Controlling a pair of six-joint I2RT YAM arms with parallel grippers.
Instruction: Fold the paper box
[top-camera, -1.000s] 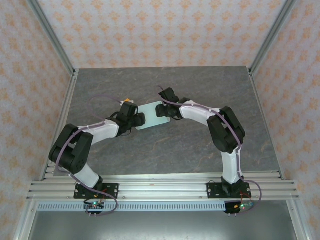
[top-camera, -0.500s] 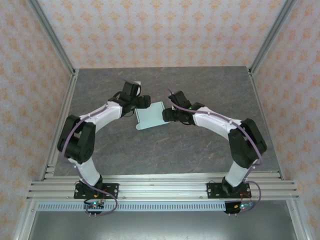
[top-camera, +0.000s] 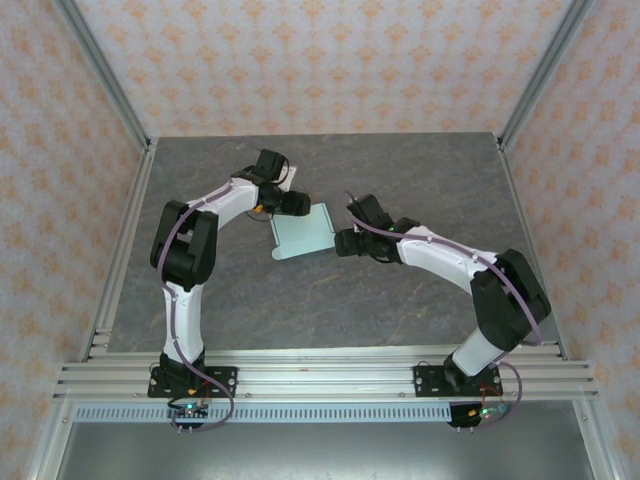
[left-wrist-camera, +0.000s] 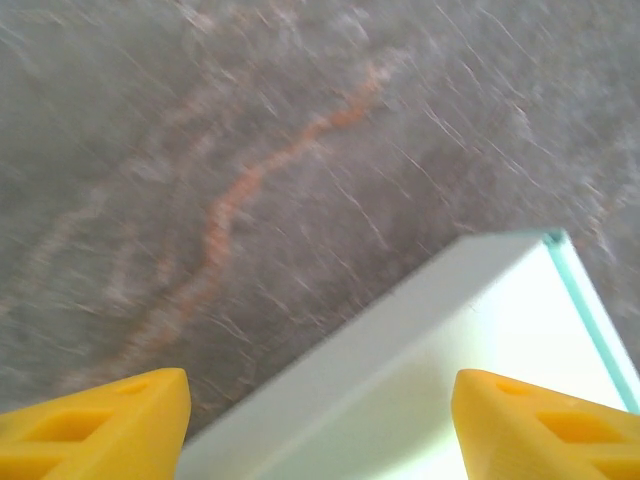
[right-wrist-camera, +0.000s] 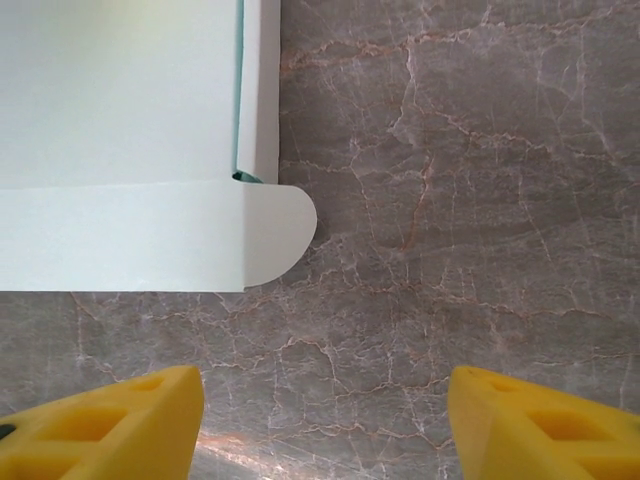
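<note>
The paper box (top-camera: 303, 232) lies flat mid-table (top-camera: 430, 180), with the left gripper (top-camera: 297, 204) spread wide over its far edge and the right gripper (top-camera: 341, 243) spread just beside its right edge, both empty.

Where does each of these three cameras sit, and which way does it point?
Top external: above and behind the arms, looking down on the table, both arms and the paper box.
Left wrist: on the left arm, looking down past the left gripper, yellow fingertips showing, at a box corner.
Right wrist: on the right arm, looking down past the right gripper at the box's rounded flap.
Shared: both wrist views show the box.
</note>
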